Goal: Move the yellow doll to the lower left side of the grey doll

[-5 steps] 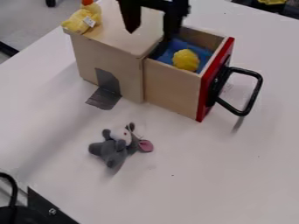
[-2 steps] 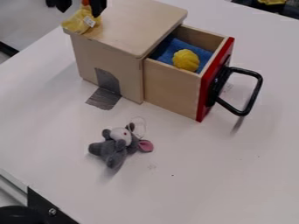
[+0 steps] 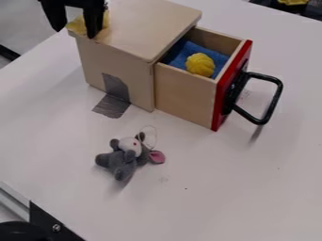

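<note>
yellow doll (image 3: pixel 76 25) | grey doll (image 3: pixel 119 161), white face (image 3: pixel 129 145), pink ear (image 3: pixel 157 156) | red drawer front (image 3: pixel 221 106) | blue cloth (image 3: pixel 184 51)

White table (image 3: pixel 213 202), pale top, spreading below and to the right of the jaws of the gripper (image 3: pixel 75 33). Wooden box (image 3: pixel 116 56) standing upright on it, its near left top corner close under the jaws, the rest running off to their right; drawer side pulled out, farthest from the jaws. Grey tape (image 3: pixel 112 106): one end up the box's front wall, the other flat on the tabletop, below and slightly right of the jaws. Grey doll (image 3: pixel 119 162) well below the jaws, slightly right, apart from box and tape; pale face, pink ear pointing away to the right. Small dark speck (image 3: pixel 185 188) farther down-right of the jaws.
</note>
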Tool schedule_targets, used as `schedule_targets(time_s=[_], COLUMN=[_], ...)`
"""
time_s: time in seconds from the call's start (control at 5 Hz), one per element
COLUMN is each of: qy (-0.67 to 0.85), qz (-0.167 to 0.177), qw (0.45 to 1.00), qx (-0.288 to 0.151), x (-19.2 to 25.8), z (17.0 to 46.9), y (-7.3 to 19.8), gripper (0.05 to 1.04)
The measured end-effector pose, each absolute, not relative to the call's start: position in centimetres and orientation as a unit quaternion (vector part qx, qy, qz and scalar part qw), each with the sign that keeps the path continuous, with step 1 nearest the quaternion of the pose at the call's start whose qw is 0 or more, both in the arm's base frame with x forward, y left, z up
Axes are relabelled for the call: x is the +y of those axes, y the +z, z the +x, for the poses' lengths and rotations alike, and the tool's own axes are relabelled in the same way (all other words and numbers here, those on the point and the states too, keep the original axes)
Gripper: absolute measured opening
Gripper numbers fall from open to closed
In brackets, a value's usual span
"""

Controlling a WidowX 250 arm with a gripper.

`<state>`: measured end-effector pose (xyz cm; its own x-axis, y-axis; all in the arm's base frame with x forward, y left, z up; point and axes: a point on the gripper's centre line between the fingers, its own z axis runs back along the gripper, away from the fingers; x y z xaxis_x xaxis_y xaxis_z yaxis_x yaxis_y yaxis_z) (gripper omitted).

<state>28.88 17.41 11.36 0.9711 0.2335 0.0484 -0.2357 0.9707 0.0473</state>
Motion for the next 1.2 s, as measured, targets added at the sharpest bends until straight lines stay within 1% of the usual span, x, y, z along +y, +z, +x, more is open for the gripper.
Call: schedule_targets(time_s=[0.2,0.4,0.6,0.8,1.0,1.2], qy=[0.118,0.107,0.102,0.091,0.079,0.074], qz=[0.036,0.043,0.031,0.021,0.008,-0.001], qw=[0.992,0.993,0.994,0.995,0.997,0.997], qx=[-0.015,-0.017,-0.018,-0.025,-0.011,0.007], x=[17.2,16.3,14.7,12.9,11.5,9.9], z=[29.4,29.4,27.9,25.2,22.1,19.4], y=[10.5,10.5,11.1,12.0,11.2,9.2], gripper=[0.655,0.356,0.172,0.107,0.100,0.099])
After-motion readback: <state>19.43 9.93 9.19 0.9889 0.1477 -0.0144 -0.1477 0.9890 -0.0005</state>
